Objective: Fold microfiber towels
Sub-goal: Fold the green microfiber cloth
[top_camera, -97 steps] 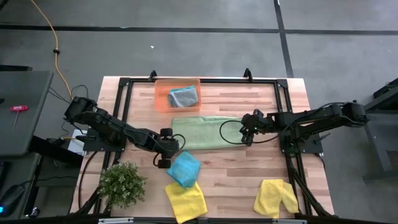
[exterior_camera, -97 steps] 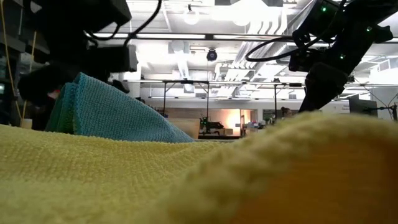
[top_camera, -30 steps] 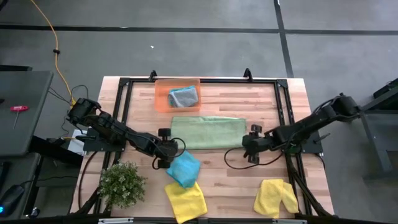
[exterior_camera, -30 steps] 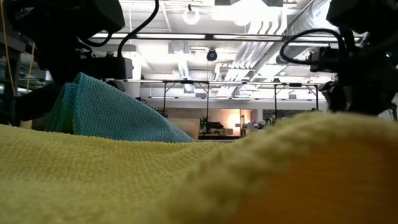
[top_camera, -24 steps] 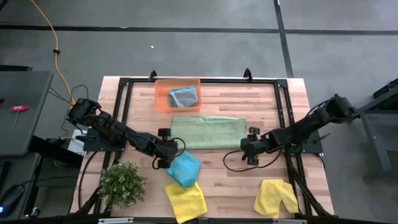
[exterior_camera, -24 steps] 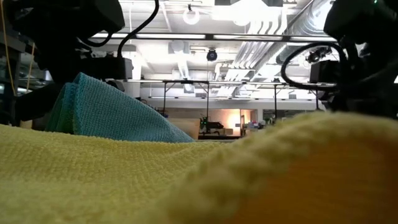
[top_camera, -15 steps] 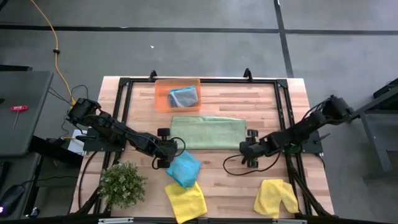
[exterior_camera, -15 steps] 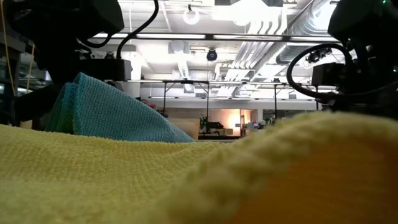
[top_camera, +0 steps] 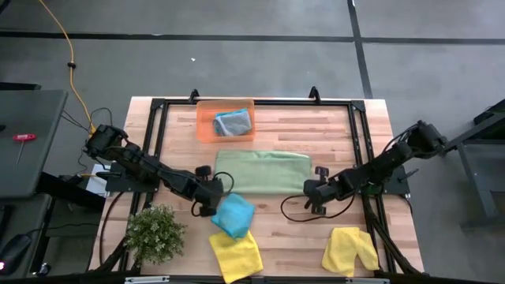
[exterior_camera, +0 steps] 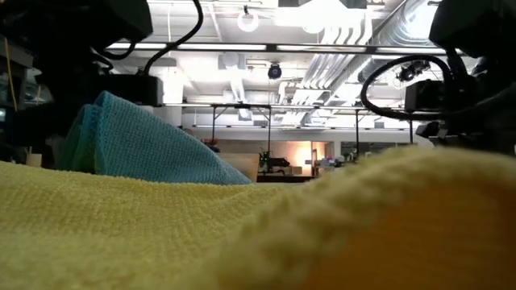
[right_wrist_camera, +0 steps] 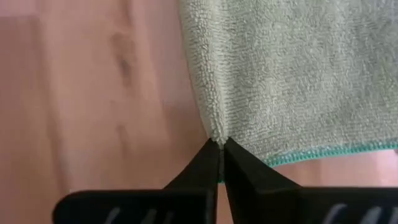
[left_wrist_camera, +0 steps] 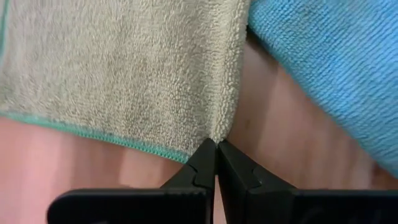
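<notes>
Light green, the folded towel (top_camera: 263, 170) lies mid-table from above, bare wood to its near side, teal-blue towel (top_camera: 233, 214) close by its left corner. Both arms reach low. Left wrist view: left gripper (left_wrist_camera: 216, 149) pinched shut on the green towel's near corner. Right wrist view: right gripper (right_wrist_camera: 220, 144) clamped on the opposite near corner. No writing readable.
</notes>
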